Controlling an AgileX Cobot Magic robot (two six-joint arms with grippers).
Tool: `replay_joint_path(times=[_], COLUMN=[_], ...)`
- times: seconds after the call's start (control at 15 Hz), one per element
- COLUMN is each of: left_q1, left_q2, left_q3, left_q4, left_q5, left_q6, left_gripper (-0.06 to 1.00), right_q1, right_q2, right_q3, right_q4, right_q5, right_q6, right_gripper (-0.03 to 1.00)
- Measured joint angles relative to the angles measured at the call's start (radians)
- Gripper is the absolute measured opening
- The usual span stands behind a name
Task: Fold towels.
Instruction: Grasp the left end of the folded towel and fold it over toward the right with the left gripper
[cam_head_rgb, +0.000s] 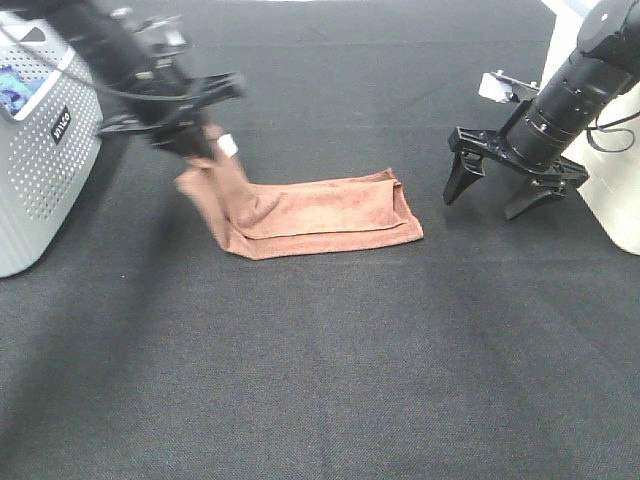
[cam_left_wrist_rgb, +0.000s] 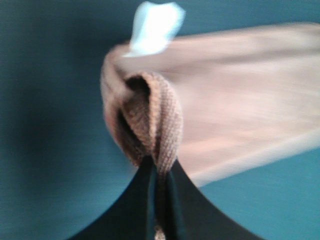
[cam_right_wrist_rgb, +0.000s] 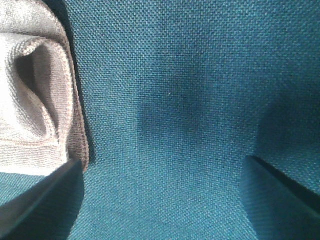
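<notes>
The terracotta towel (cam_head_rgb: 320, 213) lies folded into a long strip on the dark mat, its left end lifted off the surface. My left gripper (cam_head_rgb: 200, 148) is shut on that raised end, beside the small white tag (cam_head_rgb: 227, 146). In the left wrist view the black fingers pinch a bunched fold of the towel (cam_left_wrist_rgb: 155, 125), and the white tag (cam_left_wrist_rgb: 155, 27) shows above it, blurred. My right gripper (cam_head_rgb: 500, 195) stands open just above the mat, right of the towel's right end and apart from it. The right wrist view shows the towel's folded end (cam_right_wrist_rgb: 35, 100) beside its spread fingers (cam_right_wrist_rgb: 45, 205).
A white perforated basket (cam_head_rgb: 35, 150) stands at the left edge. A white block (cam_head_rgb: 615, 170) stands at the right edge behind the right arm. Dark mat (cam_head_rgb: 320, 380) covers the whole surface.
</notes>
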Motion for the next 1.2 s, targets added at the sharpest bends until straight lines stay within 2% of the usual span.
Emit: replay_joint_path(times=[0.27,0.4,0.67,0.8,0.93,1.0,1.07,1.2], left_q1=[-0.101,-0.142,-0.159,-0.162,-0.174,-0.182,-0.182,-0.189], left_q2=[0.116,0.237,0.373,0.393,0.393,0.393,0.393,0.393], left_q3=[-0.121,-0.254,-0.413,-0.425,-0.426,-0.426,-0.426,-0.426], left_q4=[-0.159,-0.228,-0.259,-0.270,-0.334,-0.379,-0.379,-0.484], left_q5=[-0.066,-0.091,-0.094,-0.115,-0.139,-0.144,-0.144,-0.147], left_q6=[0.000,-0.008,-0.088,-0.134,-0.130,-0.102,-0.102,0.004], left_gripper=[0.02,0.02,0.02,0.08,0.30,0.41,0.41,0.56], right_q1=[0.000,0.000,0.000,0.000,0.000,0.000,0.000,0.000], right_q2=[0.000,0.000,0.000,0.000,0.000,0.000,0.000,0.000], right_q3=[0.000,0.000,0.000,0.000,0.000,0.000,0.000,0.000], right_q4=[0.000,0.000,-0.001,-0.001,-0.001,0.000,0.000,0.000], right_q5=[-0.001,-0.001,-0.001,-0.001,-0.001,-0.001,-0.001,-0.001], right_q6=[0.000,0.000,0.008,0.014,0.015,0.015,0.015,0.015], right_gripper=[0.80,0.80,0.80,0.80,0.80,0.80,0.80,0.80])
